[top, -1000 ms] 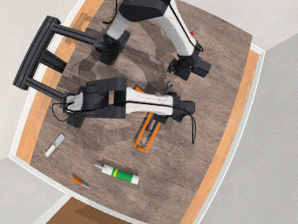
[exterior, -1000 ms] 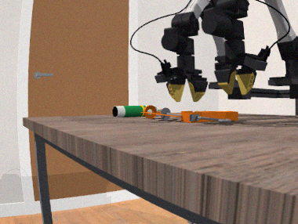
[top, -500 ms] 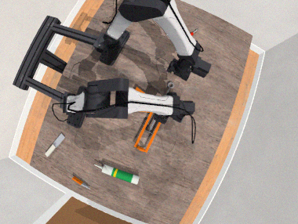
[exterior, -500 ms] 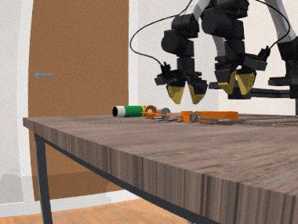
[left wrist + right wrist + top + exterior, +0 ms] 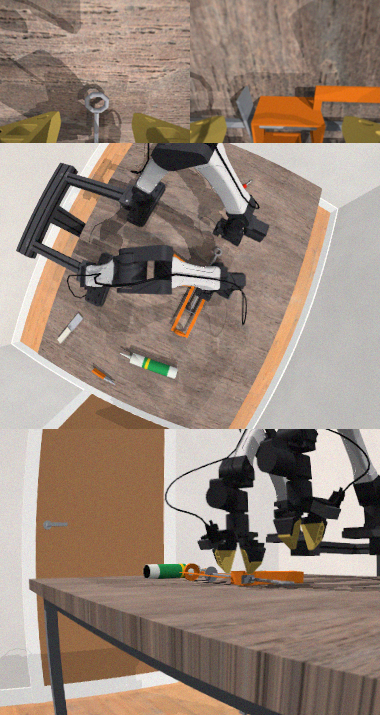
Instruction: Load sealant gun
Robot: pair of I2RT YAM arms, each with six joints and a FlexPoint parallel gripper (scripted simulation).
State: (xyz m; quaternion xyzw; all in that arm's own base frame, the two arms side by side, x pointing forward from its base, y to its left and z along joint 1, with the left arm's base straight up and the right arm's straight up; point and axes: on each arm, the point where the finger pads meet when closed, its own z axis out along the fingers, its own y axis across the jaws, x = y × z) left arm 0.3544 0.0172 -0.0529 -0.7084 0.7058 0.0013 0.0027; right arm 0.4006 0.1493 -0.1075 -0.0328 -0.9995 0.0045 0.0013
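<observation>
Right tool (image 5: 205,293) (image 5: 239,566) (image 5: 284,127) wide open over gun (image 5: 196,317) (image 5: 290,577) (image 5: 289,110), left tool (image 5: 227,237) (image 5: 304,543) (image 5: 96,122) moderately open

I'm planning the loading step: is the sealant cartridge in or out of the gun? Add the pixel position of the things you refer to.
Out: the cartridge (image 5: 154,366) (image 5: 167,571) lies apart from the gun's orange frame (image 5: 180,334).

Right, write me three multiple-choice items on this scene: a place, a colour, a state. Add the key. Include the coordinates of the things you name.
1. The cartridge (image 5: 159,368) (image 5: 170,571) lies:
A) inside the gun
B) on the table (image 5: 250,343) (image 5: 150,604) (image 5: 143,48) (image 5: 254,32), outside the gun (image 5: 182,309) (image 5: 292,577) (image 5: 285,110)
C) between gripper fingers

2. The gun's frame is:
A) orange
B) blue
C) green

3. The right gripper (image 5: 206,293) (image 5: 240,570) (image 5: 284,121) is:
A) shut on the cartridge
B) shut, empty
C) open

1 B: the top view shows a gap between them.
2 A: its rails show orange from above.
3 C: its fingers stand wide apart in its wrist view.
</observation>
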